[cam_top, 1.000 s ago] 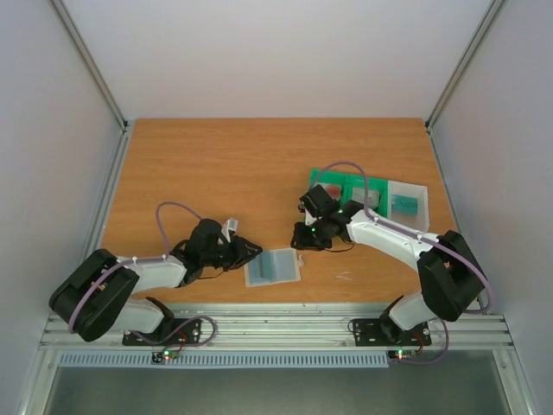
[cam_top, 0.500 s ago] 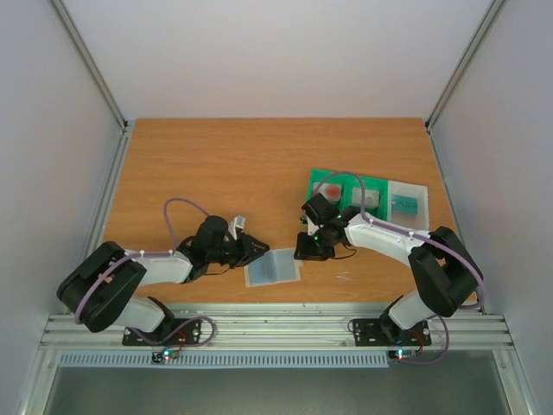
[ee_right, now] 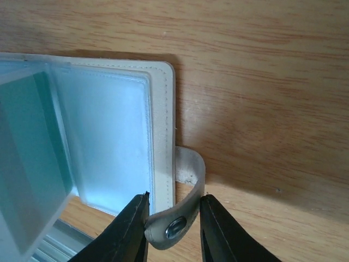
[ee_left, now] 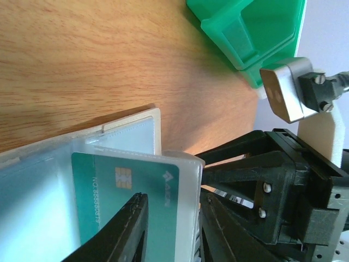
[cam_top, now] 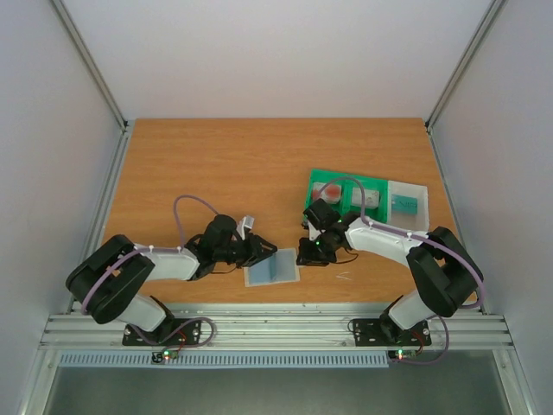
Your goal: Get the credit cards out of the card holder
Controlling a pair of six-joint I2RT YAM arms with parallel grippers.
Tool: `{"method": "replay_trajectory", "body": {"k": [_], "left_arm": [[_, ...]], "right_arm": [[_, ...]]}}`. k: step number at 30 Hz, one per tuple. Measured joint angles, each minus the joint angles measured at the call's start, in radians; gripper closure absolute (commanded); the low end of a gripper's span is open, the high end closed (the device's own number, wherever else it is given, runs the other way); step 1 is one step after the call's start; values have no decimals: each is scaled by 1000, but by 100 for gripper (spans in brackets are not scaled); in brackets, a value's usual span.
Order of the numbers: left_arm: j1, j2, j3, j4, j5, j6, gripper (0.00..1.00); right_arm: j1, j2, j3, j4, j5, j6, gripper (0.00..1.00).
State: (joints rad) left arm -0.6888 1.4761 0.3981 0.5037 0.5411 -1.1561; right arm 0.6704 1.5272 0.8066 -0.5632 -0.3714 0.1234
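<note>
The card holder [cam_top: 272, 268], a pale blue-grey plastic sleeve, lies open near the table's front edge. My left gripper [cam_top: 262, 253] is at its left side. In the left wrist view the left gripper [ee_left: 172, 229] is part open around a raised pocket leaf [ee_left: 188, 180] that holds a teal credit card [ee_left: 125, 185]. My right gripper [cam_top: 304, 256] is at the holder's right edge. In the right wrist view the right gripper [ee_right: 173, 218] pinches the small bent tab [ee_right: 188, 185] with its metal snap, beside the holder's pocket [ee_right: 109, 136]. The other cards in the holder are hidden.
A green compartment tray [cam_top: 378, 186] stands behind the right arm, with a reddish card [cam_top: 331, 190] in it. A clear box [cam_top: 406, 205] beside it holds a teal item. The tray's corner shows in the left wrist view [ee_left: 256, 33]. The table's front edge is close by.
My left gripper has moved right onto the holder's left leaf. My right gripper has moved down to the holder's tab.
</note>
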Motion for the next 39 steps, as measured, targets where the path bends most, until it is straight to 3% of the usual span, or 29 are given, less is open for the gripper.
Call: {"method": "replay_trajectory", "body": {"k": [17, 23, 33, 39], "left_arm": [[-3, -229, 0, -272, -140, 94, 62], [0, -226, 0, -286, -146, 95, 61], [6, -148, -5, -266, -141, 86, 63], [10, -95, -9, -254, -138, 88, 63]], "right_arm": [[0, -54, -43, 31, -43, 34, 71], [0, -93, -42, 29, -66, 50, 64], [0, -112, -25, 89, -106, 116, 66], [0, -43, 2, 146, -145, 134, 66]]}}
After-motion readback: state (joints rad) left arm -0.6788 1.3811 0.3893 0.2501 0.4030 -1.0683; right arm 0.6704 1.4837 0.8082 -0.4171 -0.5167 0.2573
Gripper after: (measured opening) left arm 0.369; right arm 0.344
